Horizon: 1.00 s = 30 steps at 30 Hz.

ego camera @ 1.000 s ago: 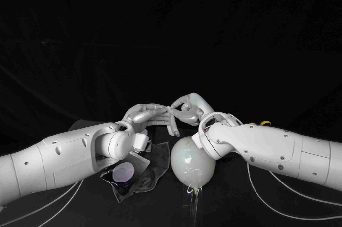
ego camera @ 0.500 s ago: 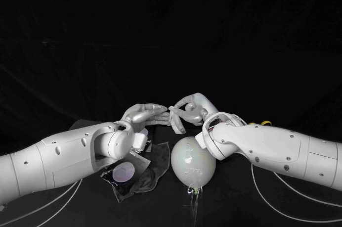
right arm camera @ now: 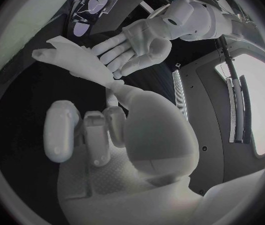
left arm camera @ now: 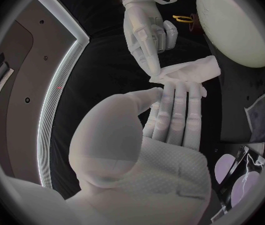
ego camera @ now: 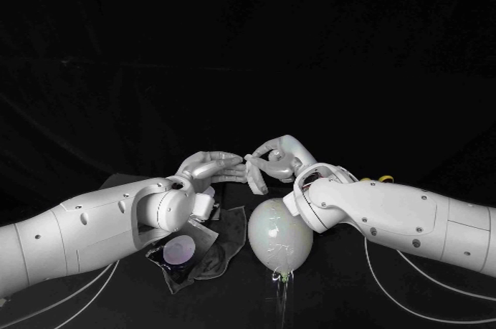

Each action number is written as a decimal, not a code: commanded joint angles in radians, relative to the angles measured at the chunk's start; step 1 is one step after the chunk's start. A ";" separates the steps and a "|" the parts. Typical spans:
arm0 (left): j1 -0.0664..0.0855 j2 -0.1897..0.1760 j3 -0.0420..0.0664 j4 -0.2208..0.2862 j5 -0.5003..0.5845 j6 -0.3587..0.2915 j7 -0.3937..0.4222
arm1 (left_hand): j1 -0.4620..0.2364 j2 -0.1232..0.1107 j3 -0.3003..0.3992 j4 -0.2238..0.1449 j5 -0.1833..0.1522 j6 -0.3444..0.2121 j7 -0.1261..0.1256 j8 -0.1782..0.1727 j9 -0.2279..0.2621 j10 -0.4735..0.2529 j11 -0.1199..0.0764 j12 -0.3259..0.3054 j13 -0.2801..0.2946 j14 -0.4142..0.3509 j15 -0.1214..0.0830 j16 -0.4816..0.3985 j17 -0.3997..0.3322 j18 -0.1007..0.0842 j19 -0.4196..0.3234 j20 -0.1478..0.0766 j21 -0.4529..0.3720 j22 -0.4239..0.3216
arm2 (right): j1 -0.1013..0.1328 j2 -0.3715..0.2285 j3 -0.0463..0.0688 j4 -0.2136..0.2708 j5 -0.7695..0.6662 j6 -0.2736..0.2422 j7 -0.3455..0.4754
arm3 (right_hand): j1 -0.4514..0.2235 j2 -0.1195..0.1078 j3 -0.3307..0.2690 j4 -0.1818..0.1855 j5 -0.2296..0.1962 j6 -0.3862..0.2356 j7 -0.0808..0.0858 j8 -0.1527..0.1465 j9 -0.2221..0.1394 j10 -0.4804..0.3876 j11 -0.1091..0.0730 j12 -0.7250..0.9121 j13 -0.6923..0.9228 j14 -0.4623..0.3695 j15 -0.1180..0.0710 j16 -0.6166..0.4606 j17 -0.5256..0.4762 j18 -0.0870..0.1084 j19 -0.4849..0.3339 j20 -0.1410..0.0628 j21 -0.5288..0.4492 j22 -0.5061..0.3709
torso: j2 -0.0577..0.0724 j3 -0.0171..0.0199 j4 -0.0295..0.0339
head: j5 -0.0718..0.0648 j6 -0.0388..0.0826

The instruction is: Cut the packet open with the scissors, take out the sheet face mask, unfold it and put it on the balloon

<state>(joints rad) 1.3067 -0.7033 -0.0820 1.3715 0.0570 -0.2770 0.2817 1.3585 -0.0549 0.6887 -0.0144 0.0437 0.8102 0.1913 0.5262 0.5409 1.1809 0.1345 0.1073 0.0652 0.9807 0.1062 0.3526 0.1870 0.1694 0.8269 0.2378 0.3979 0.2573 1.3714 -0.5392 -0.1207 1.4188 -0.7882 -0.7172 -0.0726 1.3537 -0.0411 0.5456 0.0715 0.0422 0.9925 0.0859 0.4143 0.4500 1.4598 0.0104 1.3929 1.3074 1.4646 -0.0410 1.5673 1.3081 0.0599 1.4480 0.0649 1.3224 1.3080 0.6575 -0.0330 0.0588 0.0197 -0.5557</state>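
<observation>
The folded white sheet face mask (left arm camera: 189,71) (right arm camera: 75,60) hangs between my two hands above the table, behind the balloon. My left hand (ego camera: 212,168) (left arm camera: 170,116) has flat fingers under the mask, and its thumb presses on one end. My right hand (ego camera: 275,158) (left arm camera: 146,32) pinches that same end from the other side, its remaining fingers (right arm camera: 60,130) curled away. The pale balloon (ego camera: 277,236) (left arm camera: 239,25) lies on the table in front of the hands. The cut dark packet (ego camera: 191,254) (left arm camera: 239,177) lies under my left forearm. The yellow scissors handle (ego camera: 385,178) (left arm camera: 184,19) shows behind my right arm.
Both forearms cross low over the table and hem in the balloon from either side. White cables (ego camera: 413,293) trail across the black table (ego camera: 341,300) at the front. The balloon's knotted neck (ego camera: 280,275) points toward the front edge.
Since a second ago my right hand has drawn slightly to the right, opening a small gap between the two hands. Almost nothing has moved in the last half second.
</observation>
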 commanded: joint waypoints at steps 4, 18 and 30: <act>0.001 0.003 0.001 0.010 -0.024 0.048 -0.007 | -0.079 -0.071 -0.064 0.041 0.002 -0.015 0.013 -0.074 0.188 -0.024 0.014 -0.018 0.000 -0.023 0.016 -0.015 0.000 -0.003 -0.028 0.016 -0.031 -0.022 | 0.000 0.004 0.001 -0.002 -0.005 0.005 0.013 | -0.004 0.000 0.009 -0.004 0.006 0.004 0.000 0.005 0.018 0.013 0.000 0.004 0.123 0.106 -0.007 0.003 0.263 -0.007 0.005 -0.003 0.004 0.193 | 0.000 -0.0004 0.0000 | 0.000 0.000; 0.001 0.005 0.001 0.012 -0.032 0.073 0.016 | -0.091 -0.153 -0.199 0.141 0.004 0.086 0.007 -0.223 0.001 -0.021 0.011 -0.002 0.010 -0.041 0.012 0.012 0.035 0.015 0.012 0.041 -0.115 -0.098 | 0.000 0.008 0.001 0.001 -0.012 0.019 0.006 | -0.005 -0.001 0.010 -0.005 0.006 0.005 0.000 0.007 0.019 0.014 0.000 0.004 0.123 0.106 -0.007 0.003 0.263 -0.007 0.005 -0.003 0.004 0.193 | 0.000 -0.0001 -0.0005 | -0.001 -0.001; 0.001 0.005 0.001 0.011 -0.037 0.049 0.007 | -0.020 -0.124 -0.188 0.127 0.005 0.108 0.004 -0.238 -0.025 -0.021 0.007 0.001 0.010 -0.043 0.010 0.020 0.044 0.015 0.029 0.038 -0.129 -0.113 | 0.000 0.003 0.000 0.013 -0.017 0.030 0.004 | -0.005 -0.003 0.011 -0.007 0.006 0.005 -0.001 0.008 0.020 0.014 -0.001 0.005 0.124 0.106 -0.008 0.003 0.263 -0.007 0.005 -0.003 0.004 0.193 | 0.000 0.0002 -0.0007 | -0.002 0.000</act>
<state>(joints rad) 1.3066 -0.7015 -0.0822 1.3793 0.0280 -0.2319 0.2792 1.3320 -0.1790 0.5011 0.1183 0.0462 0.9146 0.1949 0.2940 0.5168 1.1602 0.1453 0.1028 0.0735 0.9412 0.1166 0.3679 0.2292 0.1685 0.8474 0.2753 0.2739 0.1457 1.3716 -0.5365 -0.1207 1.4276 -0.7900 -0.7090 -0.0744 1.3422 -0.0526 0.5522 0.0649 0.0464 0.9899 0.0851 0.4154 0.4501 1.4611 0.0091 1.3951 1.3081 1.4645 -0.0409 1.5673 1.3082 0.0598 1.4475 0.0650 1.3213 1.3077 0.6572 -0.0330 0.0583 0.0185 -0.5556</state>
